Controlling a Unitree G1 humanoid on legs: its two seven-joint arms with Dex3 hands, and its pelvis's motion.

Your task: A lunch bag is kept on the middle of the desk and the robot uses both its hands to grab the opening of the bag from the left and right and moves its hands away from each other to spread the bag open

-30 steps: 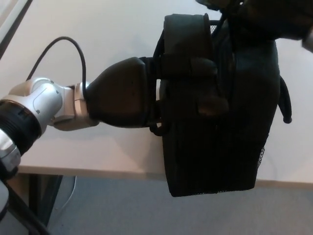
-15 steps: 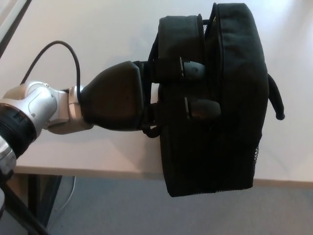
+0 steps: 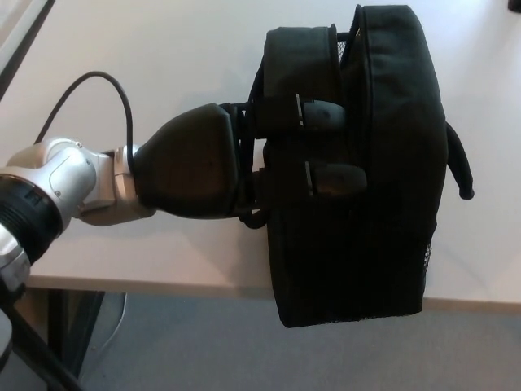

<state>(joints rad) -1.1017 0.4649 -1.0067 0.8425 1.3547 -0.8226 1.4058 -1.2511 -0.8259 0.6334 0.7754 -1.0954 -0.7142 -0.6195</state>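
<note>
Head view: the black lunch bag [image 3: 366, 171] stands at the near edge of the white desk [image 3: 163, 57], its lower end overhanging the front, its top barely parted. Clamped on the bag's left rim is the robot's left hand [image 3: 244, 159], two fingers [image 3: 324, 118] hooked over the fabric. A second ago a dark shape, seemingly the right hand, hung over the bag's far right corner; it is now out of frame, so the two-handed spread looks stalled, one side unheld.
</note>
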